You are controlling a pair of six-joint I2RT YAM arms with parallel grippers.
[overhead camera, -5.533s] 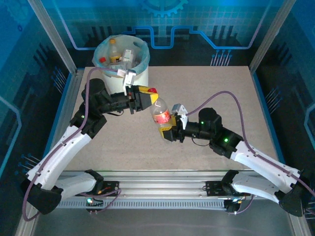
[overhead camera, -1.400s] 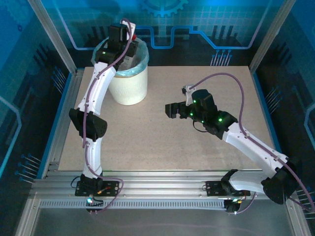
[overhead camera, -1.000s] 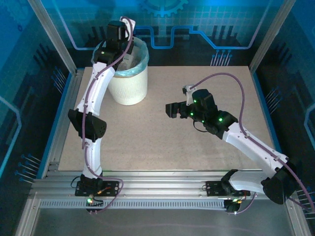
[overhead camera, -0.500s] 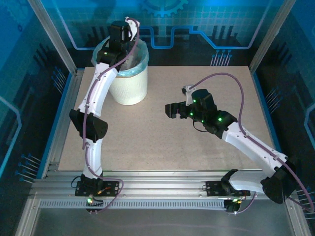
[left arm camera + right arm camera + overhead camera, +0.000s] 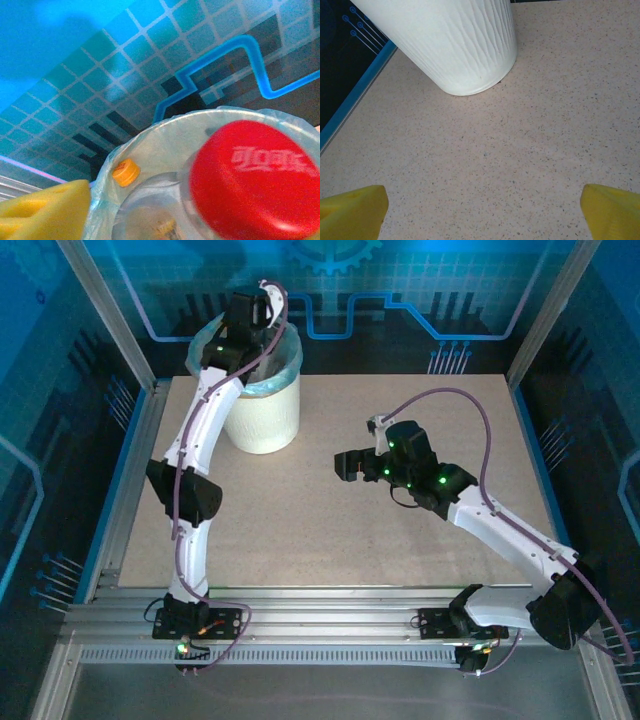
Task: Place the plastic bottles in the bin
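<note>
While the left arm (image 5: 205, 420) is reaching over the bin (image 5: 265, 415) at the upper left of the top view, the main risk is being judged as the bin itself. The forearm is being carried close over the rim, so a low or sideways retreat could be snagging the light-blue liner (image 5: 165, 140) and tipping the bucket.

Next down is the red-capped bottle (image 5: 255, 180). It is being seen large at the lower right of the left wrist view, at the bin mouth; above or inside cannot be told. It could be getting clipped by a finger and flicked onto the table (image 5: 300, 540).

Left gripper (image 5: 256, 325) is being read as parted. Its one visible pad (image 5: 45, 210), lower left, is sitting clear of the cap with liner showing between; the other pad is hidden. Right gripper (image 5: 343, 465) is being held wide and empty over mid-table, pointed at the bin's base.

Contents: the bin is being lined by the bag. Inside, a clear bottle (image 5: 150, 215) is lying at bottom centre of the left wrist view. A small orange cap (image 5: 125, 171) is resting against the liner's left wall. Anything deeper is being hidden.
</note>
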